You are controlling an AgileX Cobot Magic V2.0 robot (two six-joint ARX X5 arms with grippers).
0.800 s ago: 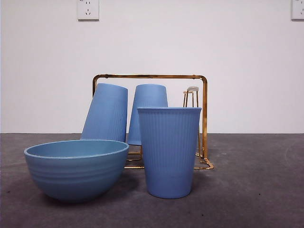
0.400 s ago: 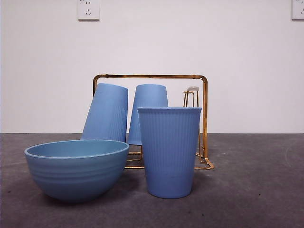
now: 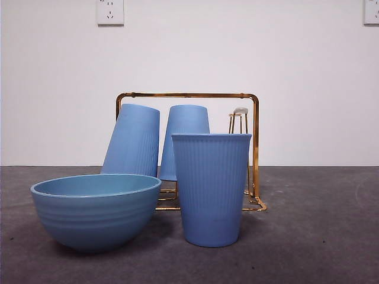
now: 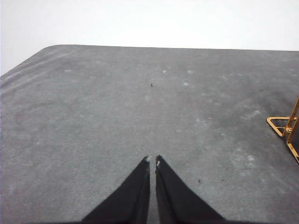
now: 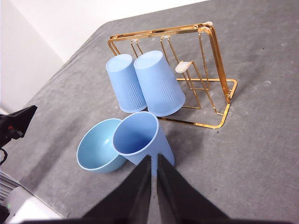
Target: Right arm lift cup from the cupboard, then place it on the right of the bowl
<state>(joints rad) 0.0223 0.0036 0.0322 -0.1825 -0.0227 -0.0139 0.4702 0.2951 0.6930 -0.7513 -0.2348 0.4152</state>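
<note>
Cup (image 3: 211,189) stands upright right of the bowl (image 3: 95,210); we keep the right claw (image 5: 153,161) pinched narrow, holding still clear of both.

The front camera sat low, level and close before the wide light-blue bowl (image 3: 95,210) and gold wire rack (image 3: 254,148). The right wrist camera looked down from high on both (image 5: 98,151) (image 5: 219,74); the left wrist camera shared only the rack's corner (image 4: 285,130).

Plain white wall (image 3: 189,65) fills upper frame; white socket (image 3: 110,11) at top left, second socket (image 3: 371,11) at top right corner. Dark grey tabletop (image 3: 314,236) across lower frame, even light.
</note>
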